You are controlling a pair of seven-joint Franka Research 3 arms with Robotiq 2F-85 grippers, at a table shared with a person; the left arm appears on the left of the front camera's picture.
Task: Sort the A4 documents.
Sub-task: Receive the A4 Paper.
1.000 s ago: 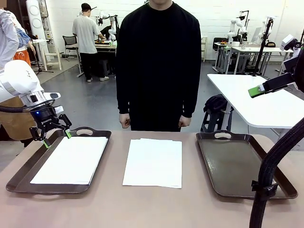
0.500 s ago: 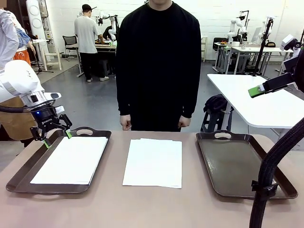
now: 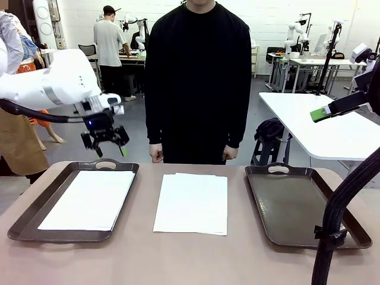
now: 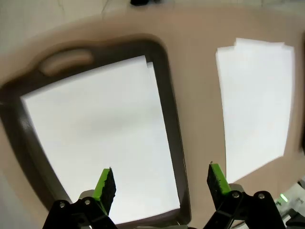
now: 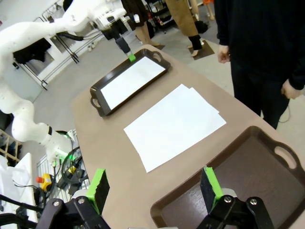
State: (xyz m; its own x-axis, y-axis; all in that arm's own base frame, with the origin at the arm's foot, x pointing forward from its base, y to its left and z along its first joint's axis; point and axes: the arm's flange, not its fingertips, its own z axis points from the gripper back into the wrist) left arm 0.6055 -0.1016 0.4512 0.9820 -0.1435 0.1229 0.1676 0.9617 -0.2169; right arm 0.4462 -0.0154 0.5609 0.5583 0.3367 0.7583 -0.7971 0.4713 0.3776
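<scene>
A stack of white A4 documents (image 3: 191, 203) lies in the middle of the table, its top sheets slightly fanned. More white sheets (image 3: 89, 199) rest in the dark brown left tray (image 3: 105, 164). My left gripper (image 3: 111, 152) hangs open and empty in the air above that tray's far handle. In the left wrist view its jaws (image 4: 161, 183) stand wide over the tray's sheets (image 4: 100, 143), with the stack (image 4: 255, 105) off to the side. My right gripper (image 5: 155, 186) is open and empty, high above the table near the empty right tray (image 5: 228, 186) and the stack (image 5: 174, 124).
The empty right tray (image 3: 303, 208) sits on the table's right side. A person in black (image 3: 199, 83) stands at the far edge, hands down. A black cable sleeve (image 3: 338, 208) crosses the right foreground. Bare tabletop runs along the near edge.
My left gripper has risen from the left tray's far-left corner and swung right, now hanging higher over the far handle. It stays open. The papers have not moved.
</scene>
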